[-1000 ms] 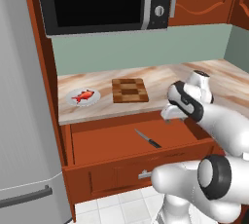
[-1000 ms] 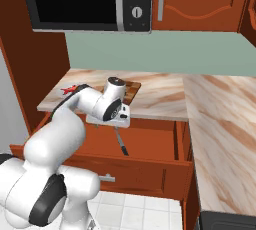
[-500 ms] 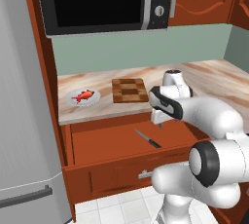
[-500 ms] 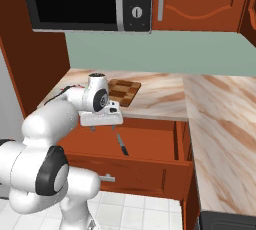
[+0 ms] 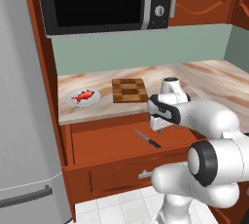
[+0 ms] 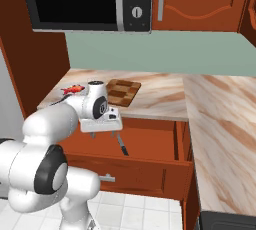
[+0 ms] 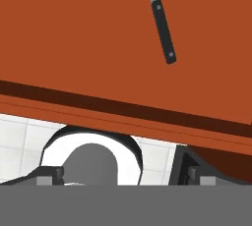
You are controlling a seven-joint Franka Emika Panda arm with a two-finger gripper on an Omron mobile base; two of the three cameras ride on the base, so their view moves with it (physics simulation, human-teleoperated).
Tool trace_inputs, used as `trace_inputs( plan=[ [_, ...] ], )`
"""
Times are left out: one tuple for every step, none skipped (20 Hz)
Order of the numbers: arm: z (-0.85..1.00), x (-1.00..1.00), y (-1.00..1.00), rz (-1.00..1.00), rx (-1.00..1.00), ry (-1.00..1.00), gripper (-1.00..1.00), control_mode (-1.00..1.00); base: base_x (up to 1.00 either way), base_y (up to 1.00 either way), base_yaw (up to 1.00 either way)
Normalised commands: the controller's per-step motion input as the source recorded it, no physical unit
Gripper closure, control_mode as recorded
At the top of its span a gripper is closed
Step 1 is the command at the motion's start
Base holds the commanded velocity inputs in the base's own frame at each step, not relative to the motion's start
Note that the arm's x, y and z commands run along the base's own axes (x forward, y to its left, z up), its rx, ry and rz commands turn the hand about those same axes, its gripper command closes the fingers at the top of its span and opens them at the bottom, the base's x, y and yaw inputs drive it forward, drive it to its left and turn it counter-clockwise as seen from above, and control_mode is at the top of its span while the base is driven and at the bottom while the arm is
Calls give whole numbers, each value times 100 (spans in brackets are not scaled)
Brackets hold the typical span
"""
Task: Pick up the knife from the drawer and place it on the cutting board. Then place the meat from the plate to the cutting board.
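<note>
While above drawer — gripper, knife

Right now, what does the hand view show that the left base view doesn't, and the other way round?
Hand view alone: a close-up of the drawer's inside and front edge, seen from above. Left base view alone: the fish-shaped meat on its plate, the checkered cutting board, the microwave and the robot's arm. Shared: the open drawer with the knife lying flat inside.
</note>
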Motion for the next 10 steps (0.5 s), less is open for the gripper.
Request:
trace_inputs(
  plan=[
    [-39, 0, 0, 0, 0, 0, -100, -100, 0, 0, 0],
    [-41, 0, 0, 0, 0, 0, -100, -100, 0, 0, 0],
    [-42, 0, 0, 0, 0, 0, -100, -100, 0, 0, 0],
    [-41, 0, 0, 0, 0, 0, -100, -100, 0, 0, 0],
    [-34, 9, 0, 0, 0, 0, -100, -100, 0, 0, 0],
    [-32, 16, 0, 0, 0, 0, -100, -100, 0, 0, 0],
    [-28, 21, 0, 0, -2, 0, -100, -100, 0, 0, 0],
    [-26, 22, 0, 0, -3, 0, -100, -100, 0, 0, 0],
    [-24, 22, 0, 0, -3, 0, -100, -100, 0, 0, 0],
    [-21, 24, 0, 0, -3, 0, -100, -100, 0, 0, 0]
  ],
)
